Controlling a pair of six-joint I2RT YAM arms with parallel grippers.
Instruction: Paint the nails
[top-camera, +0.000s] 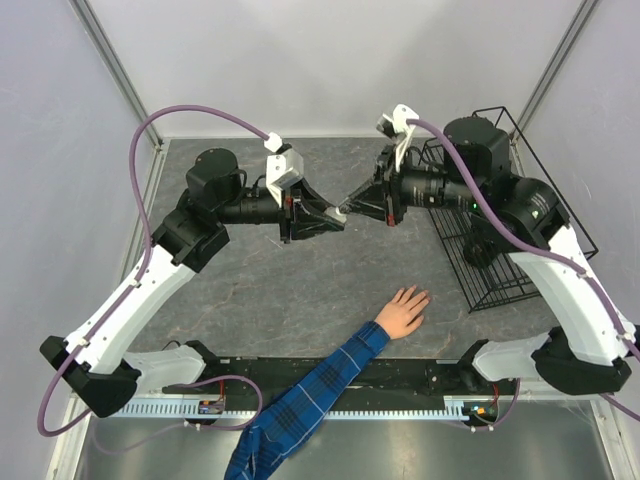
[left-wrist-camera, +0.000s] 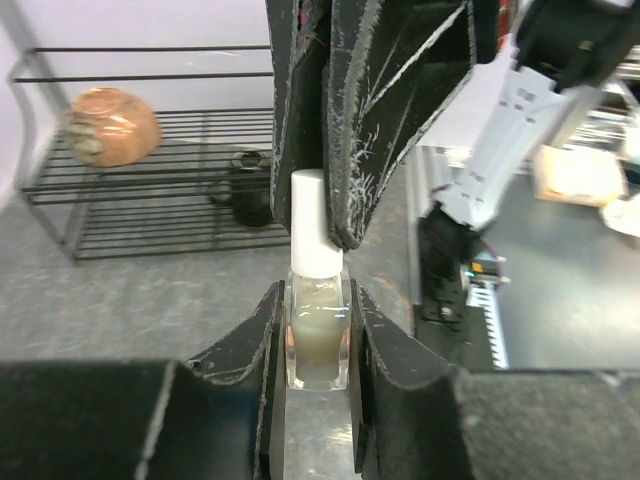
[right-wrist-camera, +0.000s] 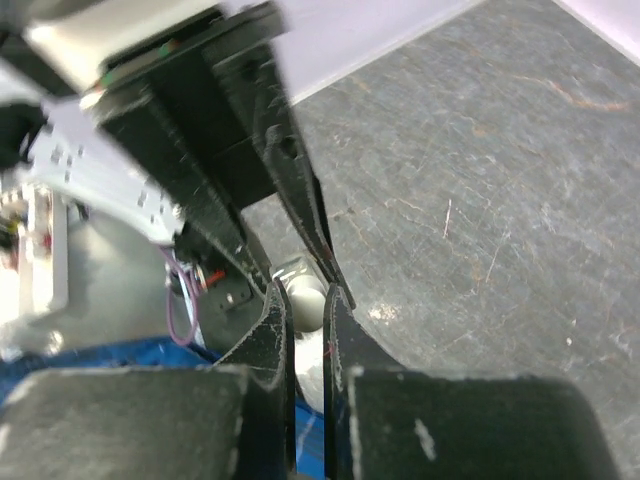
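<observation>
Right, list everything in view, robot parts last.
nail polish bottle: one, clear glass with pale polish, held above the table
cap: one, white, on the bottle
wire rack: one, black, far right of the table
bowl: one, orange-brown, on the rack
cup: one, dark, on the rack near the bowl
human hand: one, light-skinned, blue plaid sleeve, flat on the table
table: one, grey stone pattern
left gripper: black, shut on the bottle
right gripper: black, shut on the cap
left arm, right arm: white and black
</observation>
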